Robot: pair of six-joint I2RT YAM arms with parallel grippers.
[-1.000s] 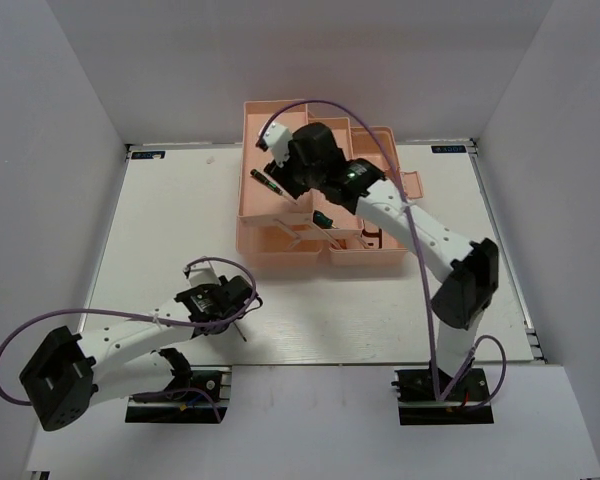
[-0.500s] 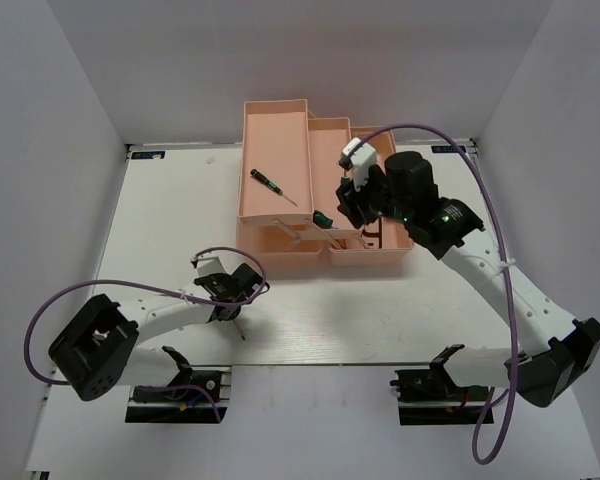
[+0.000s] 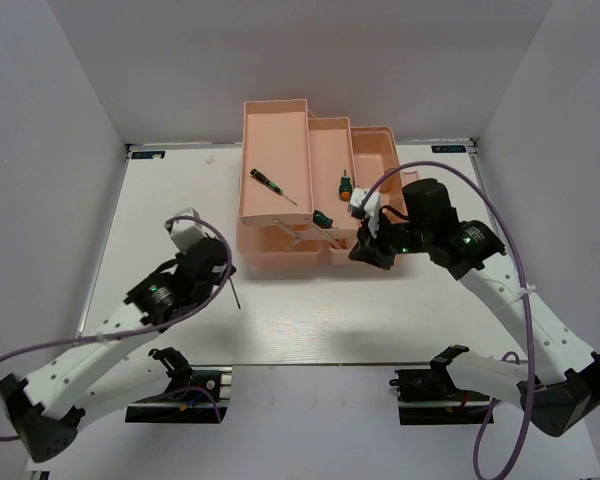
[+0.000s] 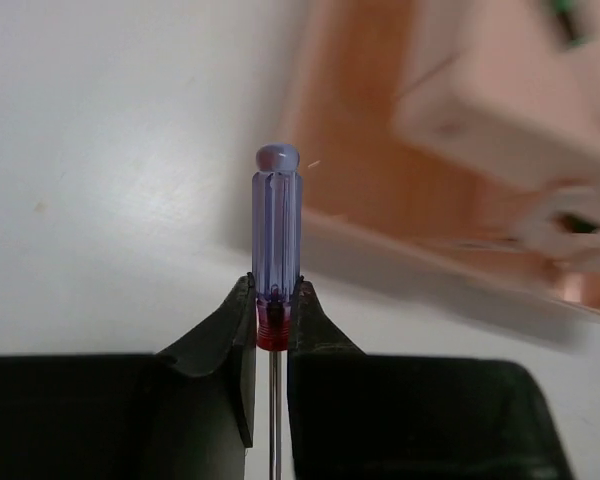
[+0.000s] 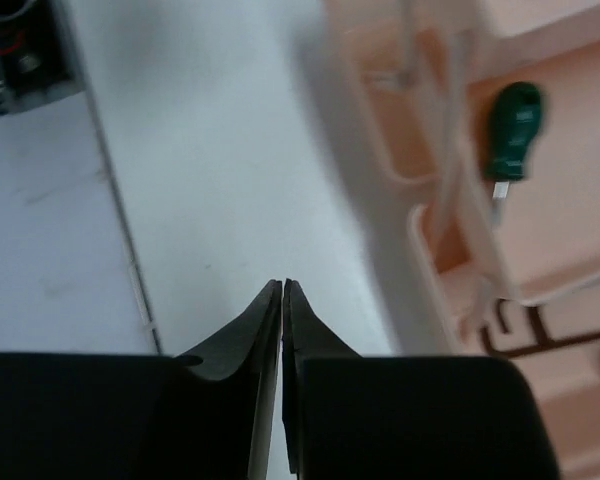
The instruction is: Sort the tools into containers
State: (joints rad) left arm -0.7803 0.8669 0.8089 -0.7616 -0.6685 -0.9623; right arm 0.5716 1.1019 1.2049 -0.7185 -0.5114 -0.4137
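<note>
Where the blue screwdriver (image 4: pixel 277 230) is: pinched at its red collar by left tool (image 4: pixel 275 295), over the surface (image 3: pixel 310 310), near toolbox (image 3: pixel 280 140).
Right tool (image 5: pixel 282 292): fingers pressed together, nothing held, by toolbox front.
Toolbox trays: black-green screwdriver (image 3: pixel 268 182), green-orange screwdriver (image 3: pixel 346 184), green screwdriver (image 5: pixel 512 118).

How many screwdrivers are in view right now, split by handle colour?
Blue-handled screwdriver: 1, clamped in the left gripper
Black-green screwdriver: 1, in the toolbox
Green-orange screwdriver: 1, in the toolbox
Green screwdriver: 1, in the toolbox
Total: 4
</note>
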